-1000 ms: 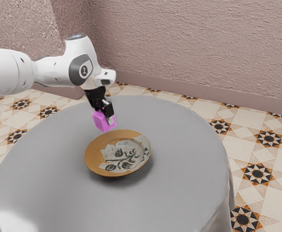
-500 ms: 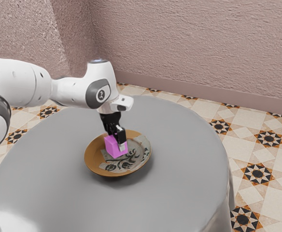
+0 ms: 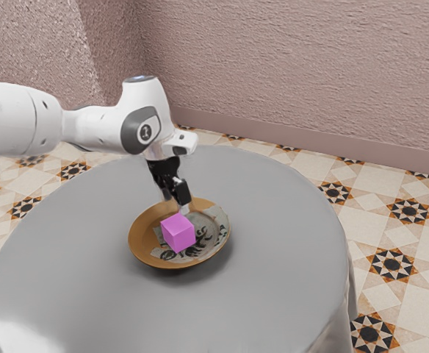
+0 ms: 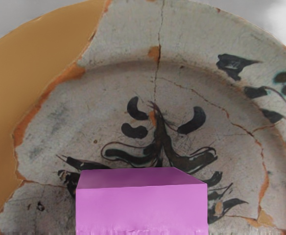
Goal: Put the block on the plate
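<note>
"On the plate (image 3: 142, 237), what've we got?"

"Just the pink block (image 3: 178, 232), sitting inside the rim, right over part of the dark leafy painting (image 4: 187, 159). Plate's on the grey round table (image 3: 273, 257)."

"Is the gripper (image 3: 175, 203) clamped on it?"

"Nah, fingers look spread apart, with the block lower down, out of their grip. Can't tell if a fingertip brushes it, tbh."

"And the arm (image 3: 93, 126)?"

"Reaching in from the exterior view's left, hand over the plate, fingers angled down and a bit toward that view's right."
</note>
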Robot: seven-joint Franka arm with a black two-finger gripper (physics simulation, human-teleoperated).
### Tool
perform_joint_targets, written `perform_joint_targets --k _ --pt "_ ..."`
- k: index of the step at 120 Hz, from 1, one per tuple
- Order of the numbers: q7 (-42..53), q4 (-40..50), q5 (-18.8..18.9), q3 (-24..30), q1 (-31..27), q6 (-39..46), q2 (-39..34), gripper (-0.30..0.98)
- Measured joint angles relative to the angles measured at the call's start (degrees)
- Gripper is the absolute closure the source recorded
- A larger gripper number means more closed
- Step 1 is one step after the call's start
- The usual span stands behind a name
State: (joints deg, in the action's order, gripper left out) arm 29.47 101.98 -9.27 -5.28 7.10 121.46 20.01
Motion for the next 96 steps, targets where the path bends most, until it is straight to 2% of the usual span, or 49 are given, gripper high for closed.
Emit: perform_joint_targets --k 27,48,74,96 --pt "-1.7 -4.9 3.3 0.0 -0.1 -8.1 -6.4 0.02" --pt "-3.1 -6.4 4.3 0.0 -0.1 -13.8 -12.1 0.01" --pt "-4.5 -6.5 7.1 0.0 -0.1 -16.9 -17.2 0.00" --pt "-5.5 -6.6 7.8 0.0 -0.2 -18.0 -18.2 0.00"
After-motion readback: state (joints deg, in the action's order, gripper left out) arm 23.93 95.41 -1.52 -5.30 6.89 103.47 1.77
